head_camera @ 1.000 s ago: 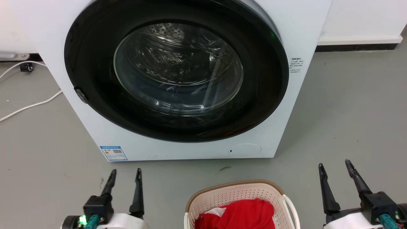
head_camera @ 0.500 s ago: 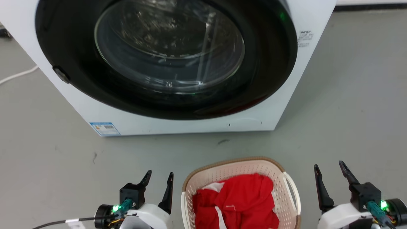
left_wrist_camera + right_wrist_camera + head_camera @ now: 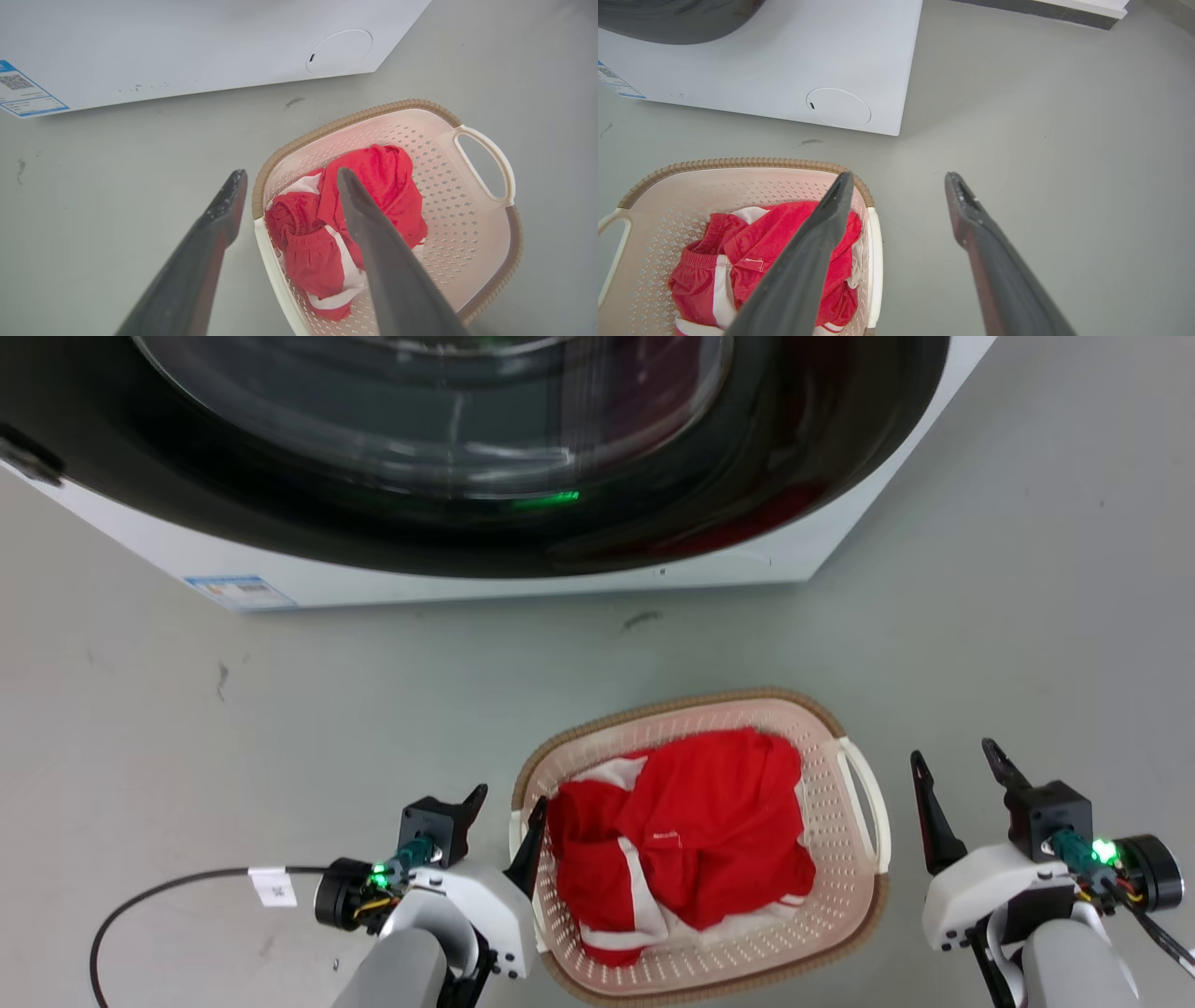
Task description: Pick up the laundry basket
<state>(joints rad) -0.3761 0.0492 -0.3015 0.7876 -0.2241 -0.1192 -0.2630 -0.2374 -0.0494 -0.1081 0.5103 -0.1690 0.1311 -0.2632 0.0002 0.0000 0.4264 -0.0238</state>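
The laundry basket (image 3: 672, 698) stands mouth-up on the floor before the washer (image 3: 822, 537), between my pincers. Both are spread wide and empty: the left pincer (image 3: 510, 798) at the left rim, the right pincer (image 3: 952, 753) just beside the right handle (image 3: 870, 793). I judge it light, stiff plastic, the red garment (image 3: 681, 821) adding little; I'd grip the loop handles. Its handle-to-handle line runs across me; the long axis I can't tell.

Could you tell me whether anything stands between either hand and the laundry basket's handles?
Nothing visible does. The open left hand straddles the left handle, and only bare floor separates the open right hand from the right handle of the laundry basket.
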